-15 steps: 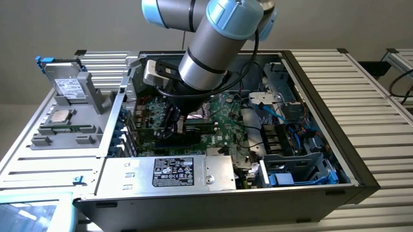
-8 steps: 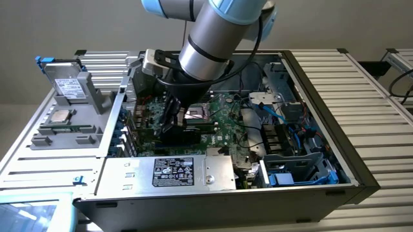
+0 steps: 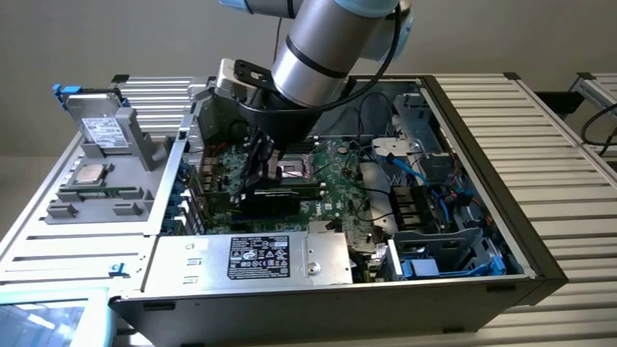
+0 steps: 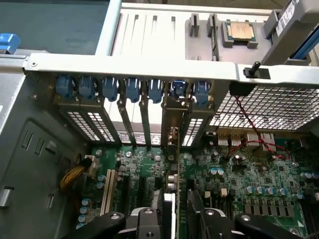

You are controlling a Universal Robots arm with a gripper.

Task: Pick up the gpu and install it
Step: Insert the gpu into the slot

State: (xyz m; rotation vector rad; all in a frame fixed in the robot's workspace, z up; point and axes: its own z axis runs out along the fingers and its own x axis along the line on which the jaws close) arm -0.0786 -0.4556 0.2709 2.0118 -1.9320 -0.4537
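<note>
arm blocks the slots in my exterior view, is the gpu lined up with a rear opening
Observer: Yes. In the wrist view the gpu stands upright and edge-on, with its silver bracket under the blue clip second from the end nearest the mesh grille.
Operator: any cables close to it
Observer: A red wire loops over the motherboard on the grille side, apart from the gpu.
Operator: is it seated
Observer: I cannot tell. The end effector covers the card's lower edge where it would meet the slot.
</note>
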